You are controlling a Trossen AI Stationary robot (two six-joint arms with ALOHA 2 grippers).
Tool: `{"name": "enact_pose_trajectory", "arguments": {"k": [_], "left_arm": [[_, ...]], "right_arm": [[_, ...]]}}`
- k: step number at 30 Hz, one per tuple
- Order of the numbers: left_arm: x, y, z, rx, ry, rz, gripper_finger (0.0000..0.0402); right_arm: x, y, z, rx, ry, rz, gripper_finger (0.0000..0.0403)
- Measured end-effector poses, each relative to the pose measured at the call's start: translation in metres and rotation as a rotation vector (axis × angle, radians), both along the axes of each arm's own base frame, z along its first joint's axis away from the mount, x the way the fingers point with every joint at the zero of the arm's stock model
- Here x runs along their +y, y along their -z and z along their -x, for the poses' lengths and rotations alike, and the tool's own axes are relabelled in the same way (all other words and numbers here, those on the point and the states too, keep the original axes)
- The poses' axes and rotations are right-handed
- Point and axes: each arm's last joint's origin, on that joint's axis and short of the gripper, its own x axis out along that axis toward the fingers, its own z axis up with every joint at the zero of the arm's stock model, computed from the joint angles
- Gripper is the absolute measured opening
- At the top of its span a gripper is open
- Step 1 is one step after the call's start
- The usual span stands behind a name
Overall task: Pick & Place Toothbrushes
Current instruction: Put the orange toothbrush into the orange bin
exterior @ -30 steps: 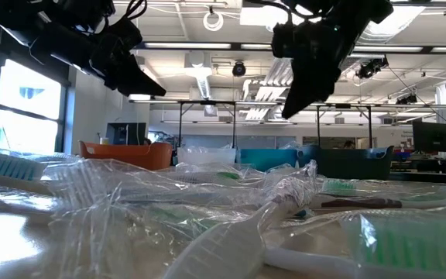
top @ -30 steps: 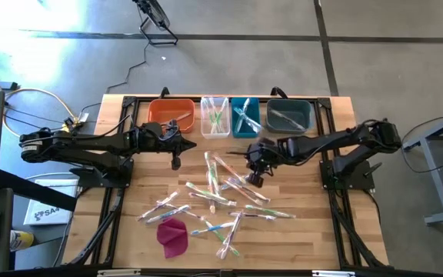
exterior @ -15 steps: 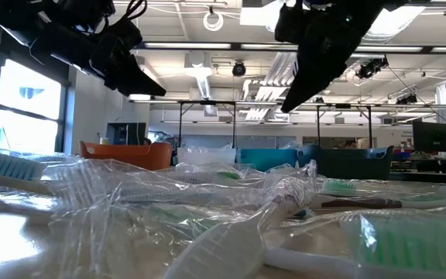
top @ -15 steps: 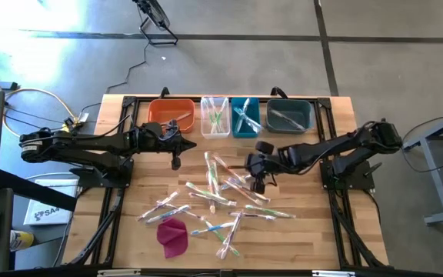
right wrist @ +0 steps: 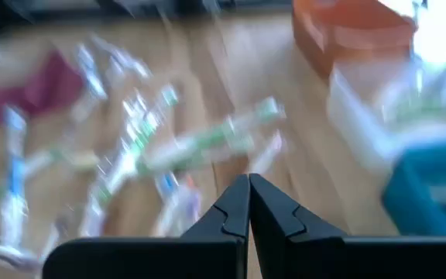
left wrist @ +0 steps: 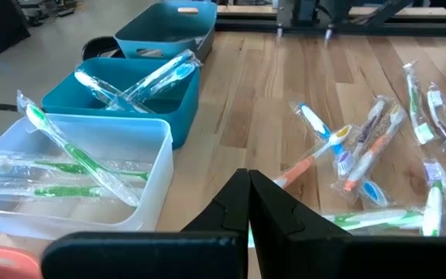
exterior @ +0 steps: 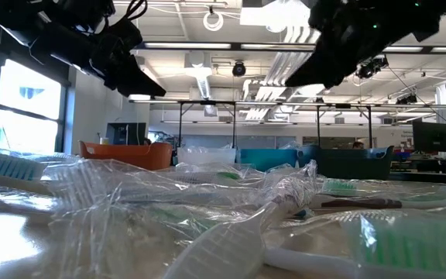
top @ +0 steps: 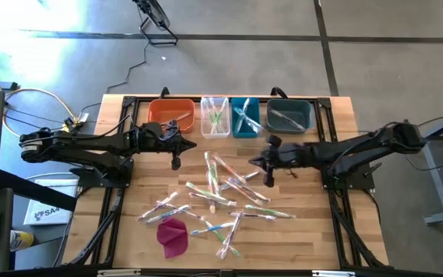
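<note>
My right gripper, fingers together and empty, hung beside the toothbrushes. Risk noted: descending with the fingers together would scatter the slippery wrappers, not grasp one.

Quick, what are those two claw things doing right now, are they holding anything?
Left gripper: fingers closed, holding nothing, near the orange bin.
Right gripper: fingers closed, holding nothing, above the loose toothbrushes.

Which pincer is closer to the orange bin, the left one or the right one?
Left. The left pincer hangs just below the orange bin; the right pincer is farther off, below the blue and grey bins.
</note>
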Motion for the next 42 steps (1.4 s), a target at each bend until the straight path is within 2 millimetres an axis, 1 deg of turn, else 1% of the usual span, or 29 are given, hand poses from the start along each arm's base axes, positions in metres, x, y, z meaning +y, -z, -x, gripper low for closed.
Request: {"name": "enact_pose_trajectory", "arguments": {"k": [3,7,10,14,19,23,26,29,35,38,42], "left_arm": [[0.000,-0.001,0.000,-0.016,-0.006,0.016,0.0000],[0.000,-0.002,0.000,-0.031,-0.022,0.064,0.0000],[0.000,-0.001,-0.001,-0.027,-0.022,0.066,0.0000],[0.001,-0.002,-0.005,-0.007,-0.023,0.071,0.0000],[0.004,-0.009,-0.023,0.083,-0.015,0.077,0.0000],[0.005,-0.010,-0.042,0.167,0.047,-0.031,0.0000],[0.005,-0.009,-0.056,0.204,0.103,-0.124,0.0000],[0.004,-0.007,-0.066,0.226,0.133,-0.155,0.0000],[0.005,-0.005,-0.080,0.244,0.140,-0.148,0.0000],[0.006,-0.004,-0.084,0.240,0.138,-0.148,0.0000],[0.007,-0.005,-0.090,0.200,0.136,-0.157,0.0000]], "right_arm": [[-0.003,0.000,0.015,-0.159,-0.072,0.032,0.0002],[-0.006,0.004,0.034,-0.298,-0.140,0.057,0.0002],[-0.009,0.012,0.044,-0.330,-0.132,0.059,0.0002],[-0.011,0.022,0.052,-0.323,-0.117,0.039,0.0002],[-0.011,0.030,0.055,-0.304,-0.118,0.021,0.0002],[-0.011,0.031,0.056,-0.299,-0.121,0.028,0.0002],[-0.011,0.031,0.056,-0.301,-0.137,0.068,0.0002],[-0.011,0.025,0.058,-0.333,-0.150,0.109,0.0002],[-0.012,0.014,0.066,-0.401,-0.125,0.092,0.0002],[-0.011,0.014,0.069,-0.385,-0.109,0.019,0.0002],[-0.011,0.015,0.069,-0.375,-0.117,0.026,0.0002]]}}
